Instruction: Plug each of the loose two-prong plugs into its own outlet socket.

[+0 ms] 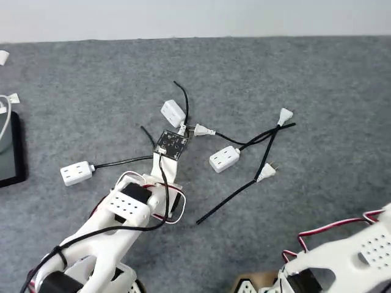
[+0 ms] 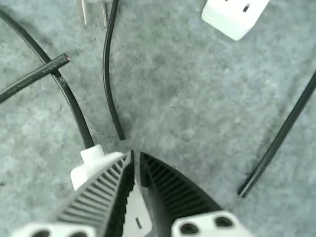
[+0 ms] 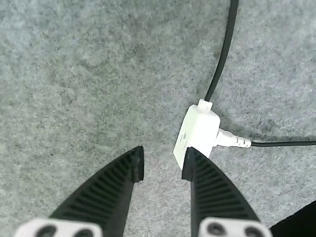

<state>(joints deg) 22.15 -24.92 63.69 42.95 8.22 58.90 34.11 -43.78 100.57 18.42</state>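
The left claw (image 2: 137, 155) is clenched almost tight over a white cord-end block (image 2: 89, 165) on the bench (image 2: 187, 98); the right claw (image 3: 164, 150) gapes beside a socket (image 3: 196, 132). A loose plug (image 1: 204, 130) lies near the left claw: likely light, rigid, on a springy cord, best pinched across its flat sides.

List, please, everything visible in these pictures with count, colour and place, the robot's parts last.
outlet sockets: five, white, at left, upper middle, middle and right.
two-prong plugs: four, white, loose, middle to right.
cables: several, black, on sockets and plugs.
flat device: one, black, left edge.
carpet: one, grey, under everything.
arms: two, white, lower left and lower right.
left gripper: one, black, above cables at the middle.
right gripper: one, black, open, beside an outlet socket.
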